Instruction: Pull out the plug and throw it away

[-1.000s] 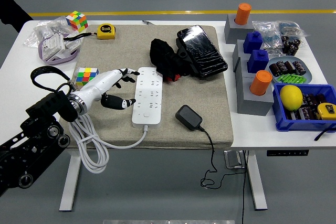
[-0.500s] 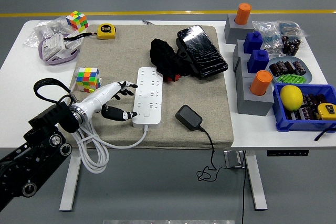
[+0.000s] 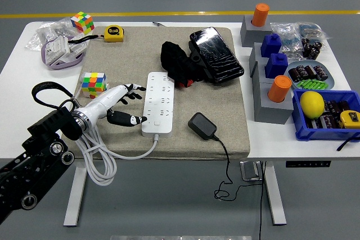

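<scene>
One hand only, the left hand point(image 3: 125, 105), is in view, its fingers spread and holding nothing just beside the left edge of the power strip point(image 3: 158, 102), while the black plug point(image 3: 203, 125) lies unplugged on the mat point(image 3: 225, 99), to the strip's right, beyond its width.

Black plug adapter point(image 3: 203, 125) lies unplugged on its side just right of the white power strip point(image 3: 159, 102), cord trailing.

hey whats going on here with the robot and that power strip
The left robot hand sits open at the left edge of the white power strip on the beige mat, fingers spread, gripping nothing. The black plug adapter is already out, lying on the mat to the strip's right. No right arm is in view.
</scene>
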